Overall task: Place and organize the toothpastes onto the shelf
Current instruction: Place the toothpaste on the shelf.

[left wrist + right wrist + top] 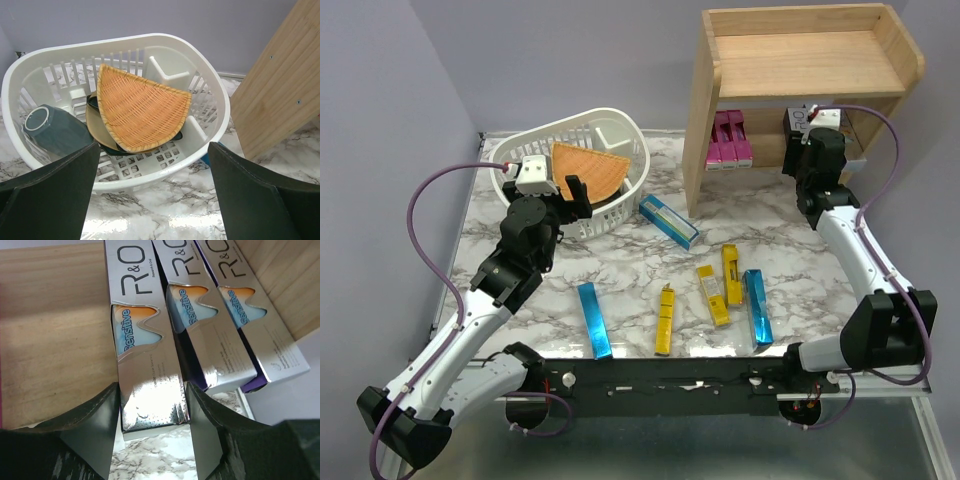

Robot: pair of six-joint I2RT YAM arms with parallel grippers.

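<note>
1. Right gripper [152, 395]: jaws closed against both sides of the silver toothpaste carton [145, 340], leftmost of three on the shelf [50, 315] lower tier.
2. Best to slide it straight back, flush with its neighbours, before releasing.
3. Left gripper [154, 150]: wide open, empty, facing the white basket [220, 95].

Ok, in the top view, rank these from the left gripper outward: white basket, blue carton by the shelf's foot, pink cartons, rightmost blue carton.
1. The white basket, right at the left gripper, far left.
2. The angled blue carton, centre, by the foot of the shelf.
3. The pink cartons, on the lower tier, far side.
4. The rightmost blue carton, near right.
</note>
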